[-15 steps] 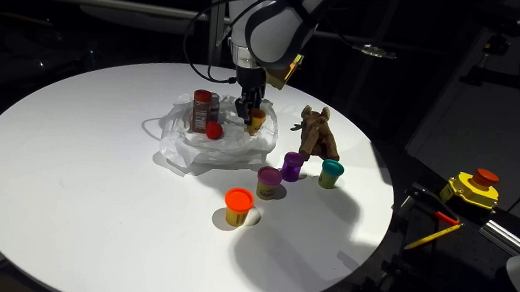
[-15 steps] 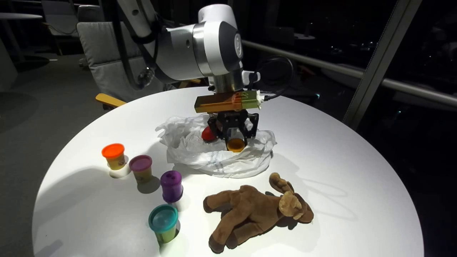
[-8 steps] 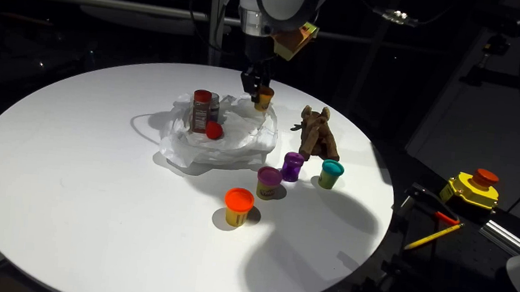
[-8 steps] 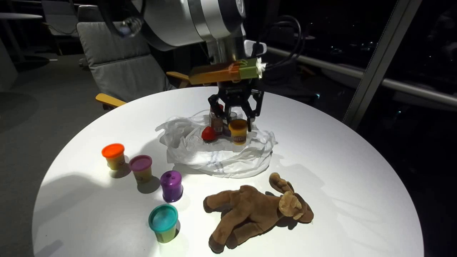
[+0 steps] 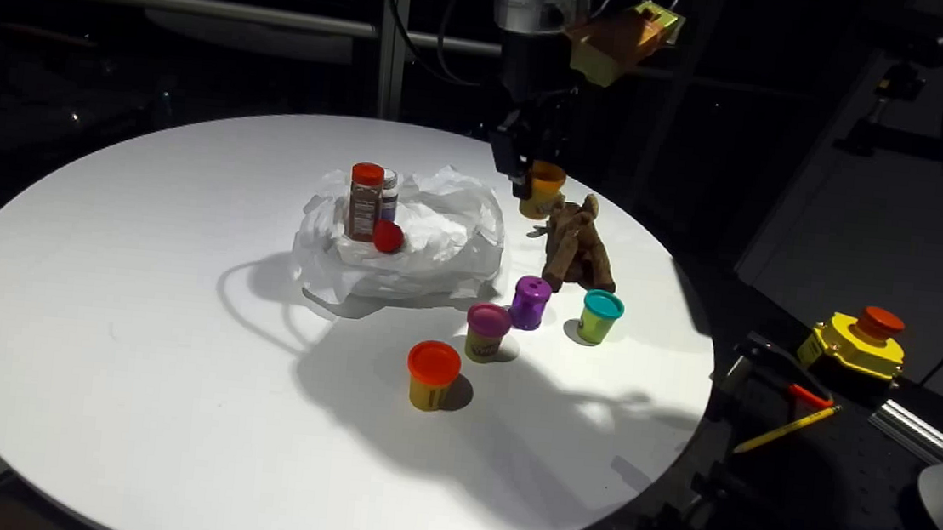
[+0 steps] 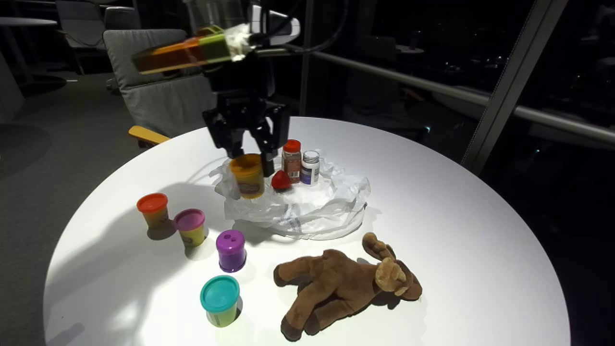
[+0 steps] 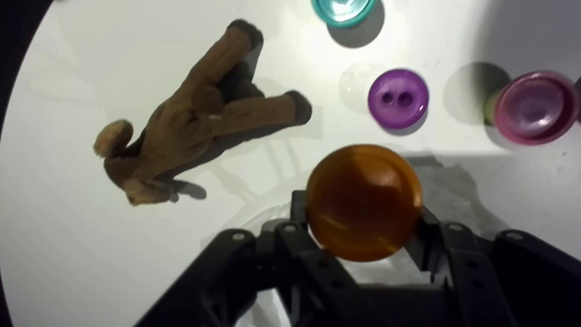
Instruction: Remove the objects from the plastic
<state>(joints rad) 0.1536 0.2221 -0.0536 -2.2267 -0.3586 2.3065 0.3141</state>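
While the orange-lidded tub (image 6: 250,185) is held aloft near the edge of the crumpled plastic bag (image 6: 300,220), the gripper (image 7: 362,221) is clamped across the tub's sides; whether the bag is fully cleared can't be told; tub judged light, stiff-walled, slightly slick, hardly fragile; best pinched on the body under the lid, which might be popped off; red-capped jar (image 6: 291,164), white bottle (image 6: 310,169) and small red object (image 6: 281,180) are left in the bag; the jar, likely heavier, should be gripped mid-body.

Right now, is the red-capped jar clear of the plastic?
No, in an exterior view the red-capped jar stands upright amid the crumpled white plastic, beside the white bottle.
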